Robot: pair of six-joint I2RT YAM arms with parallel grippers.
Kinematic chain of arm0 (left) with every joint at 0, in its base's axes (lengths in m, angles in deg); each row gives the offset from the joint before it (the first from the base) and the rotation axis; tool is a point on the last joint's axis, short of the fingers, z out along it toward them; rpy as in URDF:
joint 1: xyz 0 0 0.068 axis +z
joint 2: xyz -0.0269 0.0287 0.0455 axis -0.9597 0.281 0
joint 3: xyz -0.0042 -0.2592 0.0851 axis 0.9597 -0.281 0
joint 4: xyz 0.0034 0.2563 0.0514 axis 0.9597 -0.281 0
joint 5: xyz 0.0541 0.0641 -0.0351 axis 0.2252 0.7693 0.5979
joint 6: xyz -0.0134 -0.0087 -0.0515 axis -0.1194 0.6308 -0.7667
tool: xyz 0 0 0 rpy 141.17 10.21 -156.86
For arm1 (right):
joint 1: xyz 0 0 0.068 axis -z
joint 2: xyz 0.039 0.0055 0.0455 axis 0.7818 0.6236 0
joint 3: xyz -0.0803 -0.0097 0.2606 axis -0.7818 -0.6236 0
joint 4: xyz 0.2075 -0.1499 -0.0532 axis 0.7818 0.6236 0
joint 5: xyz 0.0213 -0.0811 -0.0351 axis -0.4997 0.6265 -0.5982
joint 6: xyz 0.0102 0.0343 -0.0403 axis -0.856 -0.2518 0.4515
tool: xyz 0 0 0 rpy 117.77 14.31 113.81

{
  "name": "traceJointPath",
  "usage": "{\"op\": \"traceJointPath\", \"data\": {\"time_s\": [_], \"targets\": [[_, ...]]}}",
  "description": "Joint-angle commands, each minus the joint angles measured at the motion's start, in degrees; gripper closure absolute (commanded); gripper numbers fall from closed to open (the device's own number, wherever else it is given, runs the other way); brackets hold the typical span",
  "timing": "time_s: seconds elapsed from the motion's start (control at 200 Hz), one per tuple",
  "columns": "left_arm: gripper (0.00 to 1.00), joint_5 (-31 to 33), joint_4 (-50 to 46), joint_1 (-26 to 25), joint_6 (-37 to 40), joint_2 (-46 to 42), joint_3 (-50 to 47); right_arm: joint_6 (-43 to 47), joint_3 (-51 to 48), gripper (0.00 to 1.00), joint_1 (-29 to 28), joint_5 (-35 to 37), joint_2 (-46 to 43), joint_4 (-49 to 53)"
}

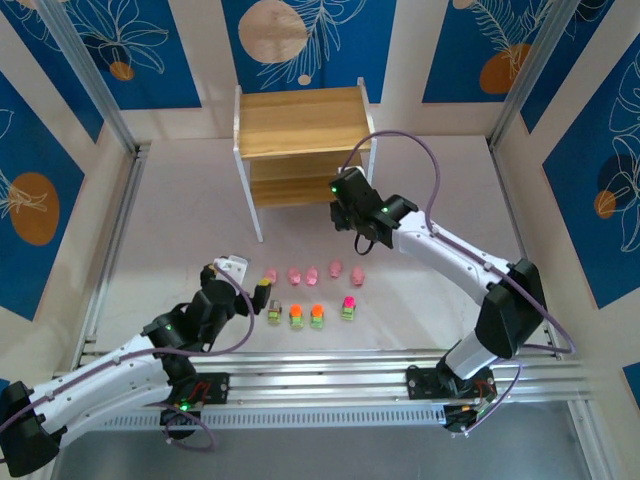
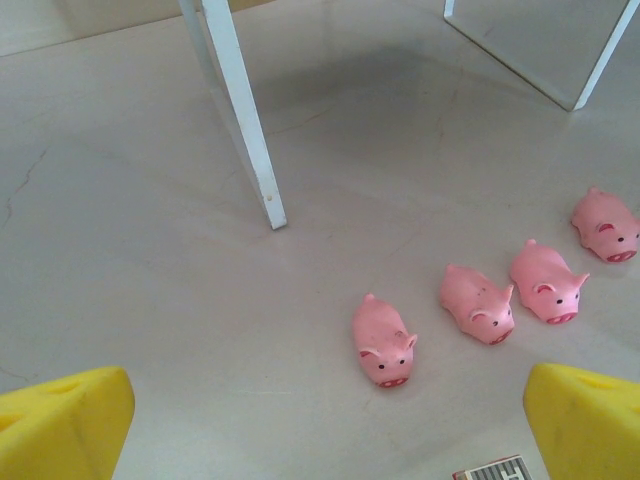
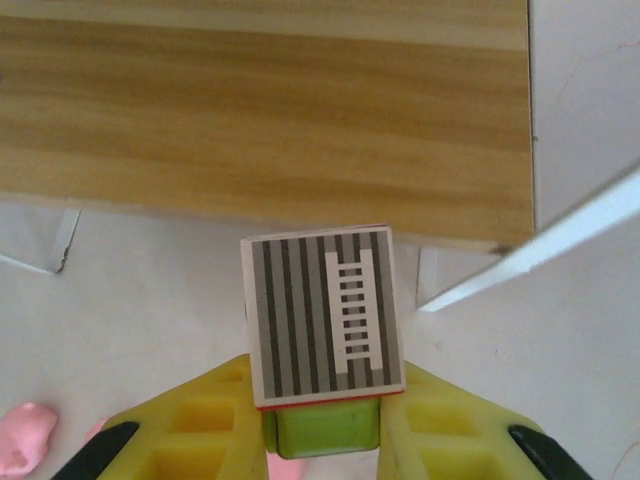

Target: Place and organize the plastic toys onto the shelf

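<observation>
**Right arm.** My right gripper (image 3: 322, 425) is clenched on a green-based block with a grey striped top (image 3: 322, 318). I hold it just in front of the shelf (image 1: 300, 125), beside a white leg (image 3: 560, 235).

**Left arm.** My left gripper (image 2: 325, 415) is released, fingers spread, low over the table (image 2: 120, 250) near 5 pink pigs (image 1: 311, 273). A row of 4 blocks (image 1: 316, 314) lies just nearer my bases.

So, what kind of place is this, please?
Probably a robot test cell, not a home: two arms bolted to a metal rail, blue printed panels around the table, toys in neat rows.
</observation>
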Motion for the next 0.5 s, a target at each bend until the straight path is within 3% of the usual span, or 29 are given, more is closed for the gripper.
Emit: {"op": "traceJointPath", "data": {"time_s": [0.0,0.495], "targets": [[0.00,-0.6,0.8,0.1,0.6,-0.2,-0.5,2.1,3.1,0.84,0.9,-1.6,1.8,-0.5],[0.00,-0.7,1.1,0.3,0.6,0.6,-0.3,2.8,5.4,0.84,4.3,0.5,6.1,-4.3]]}}
